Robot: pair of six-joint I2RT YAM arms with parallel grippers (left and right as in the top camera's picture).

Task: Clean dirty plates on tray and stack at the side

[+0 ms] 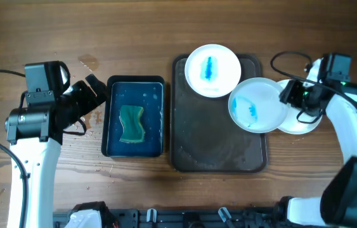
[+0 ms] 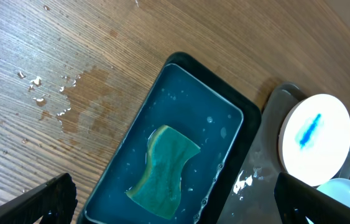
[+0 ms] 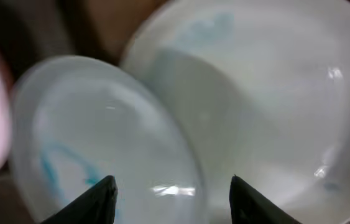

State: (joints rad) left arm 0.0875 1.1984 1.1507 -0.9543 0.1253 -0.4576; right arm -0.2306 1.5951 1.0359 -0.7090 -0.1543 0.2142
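Note:
A dark tray (image 1: 216, 155) holds a white plate with a blue smear (image 1: 212, 69) at its far end. A second blue-smeared plate (image 1: 257, 104) overlaps the tray's right edge and a clean white plate (image 1: 305, 123) on the table. My right gripper (image 1: 290, 95) is open, its fingers astride this plate's rim (image 3: 190, 186), with the clean plate (image 3: 274, 106) behind. My left gripper (image 1: 92, 92) is open and empty, left of the blue water tub (image 1: 134, 85). A green sponge (image 2: 165, 165) lies in the tub (image 2: 224, 109).
Water drops and a wet patch (image 2: 78, 102) lie on the wooden table left of the tub. The tray's near half (image 1: 219, 142) is wet. The plate on the tray also shows in the left wrist view (image 2: 314, 137).

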